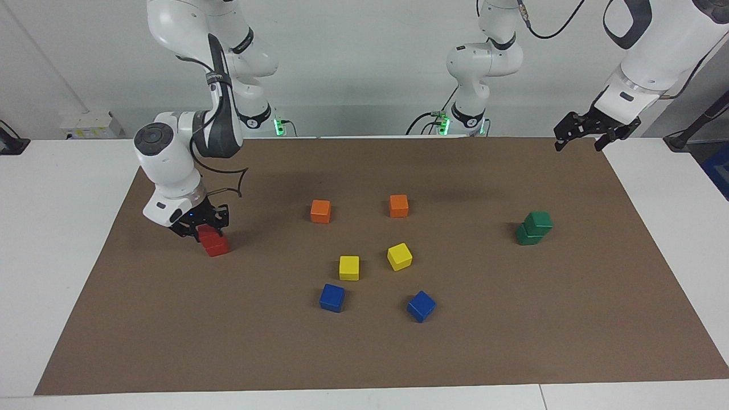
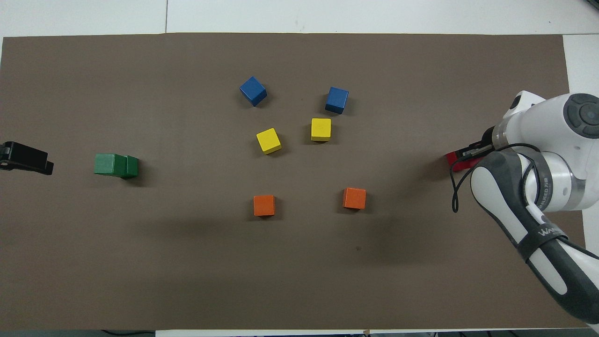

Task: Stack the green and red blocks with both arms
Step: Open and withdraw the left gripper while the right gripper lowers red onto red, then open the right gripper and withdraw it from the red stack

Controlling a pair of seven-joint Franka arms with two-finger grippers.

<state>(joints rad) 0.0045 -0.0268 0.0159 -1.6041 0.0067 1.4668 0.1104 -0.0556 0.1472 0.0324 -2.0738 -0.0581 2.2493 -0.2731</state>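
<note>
Two dark green blocks stand stacked toward the left arm's end, the upper one (image 1: 539, 221) set slightly askew on the lower one (image 1: 525, 236); the stack also shows in the overhead view (image 2: 114, 165). My left gripper (image 1: 582, 138) is open and empty, raised over the mat's edge at that end (image 2: 25, 159). Two red blocks stand stacked toward the right arm's end. My right gripper (image 1: 203, 228) is low over them, its fingers around the upper red block (image 1: 208, 233), which rests on the lower red block (image 1: 217, 246). In the overhead view the arm hides most of the red blocks (image 2: 459, 160).
On the brown mat (image 1: 364, 353), two orange cubes (image 1: 320, 211) (image 1: 398, 205), two yellow cubes (image 1: 349, 267) (image 1: 399, 256) and two blue cubes (image 1: 332, 297) (image 1: 421, 306) lie in the middle, between the two stacks. White table surrounds the mat.
</note>
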